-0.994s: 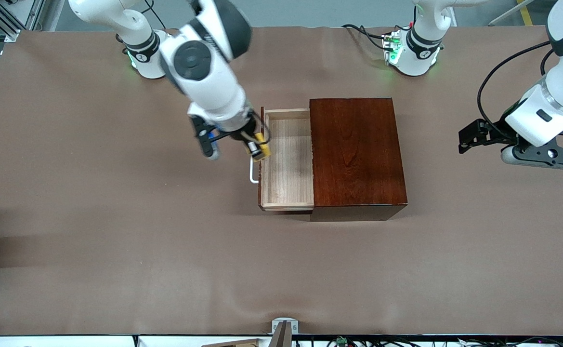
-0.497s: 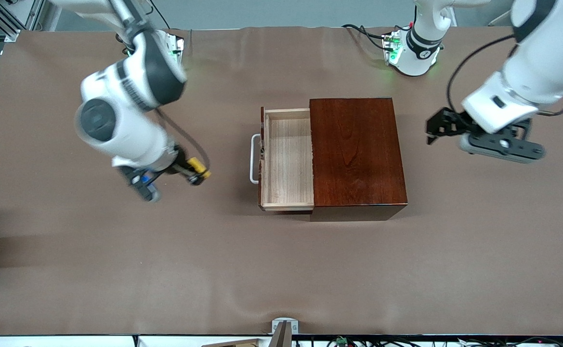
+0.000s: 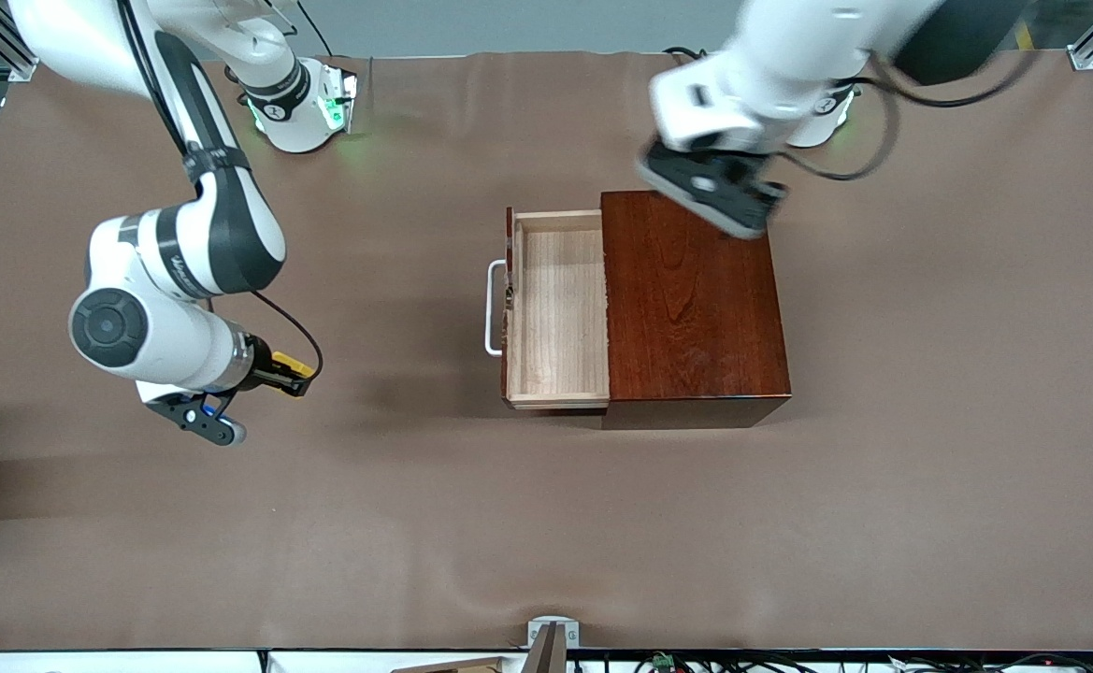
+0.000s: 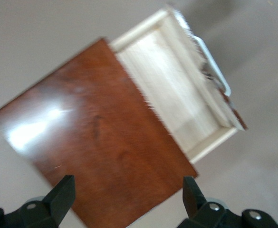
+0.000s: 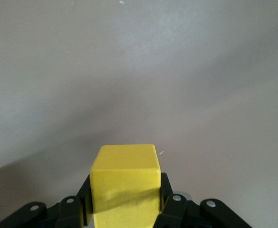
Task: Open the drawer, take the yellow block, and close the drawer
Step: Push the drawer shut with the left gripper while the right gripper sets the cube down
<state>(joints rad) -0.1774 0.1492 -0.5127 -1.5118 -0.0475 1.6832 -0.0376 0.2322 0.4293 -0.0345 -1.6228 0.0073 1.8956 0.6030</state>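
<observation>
Drawer (image 3: 557, 308) pulled out of the dark box (image 3: 691, 299) with its tray bare, yellow block (image 3: 292, 364) already out, so by my reckoning two steps are done and only closing remains. Right gripper (image 3: 286, 374), over the bare table (image 3: 546, 523) toward the right arm's end and well apart from the drawer, has its fingers (image 5: 173, 209) clamped tight on the block's sides. Left gripper (image 4: 124, 202), over the box top, shows its fingers spread wide and holding nothing; I read it as my candidate for pushing the white handle (image 3: 491, 308).
</observation>
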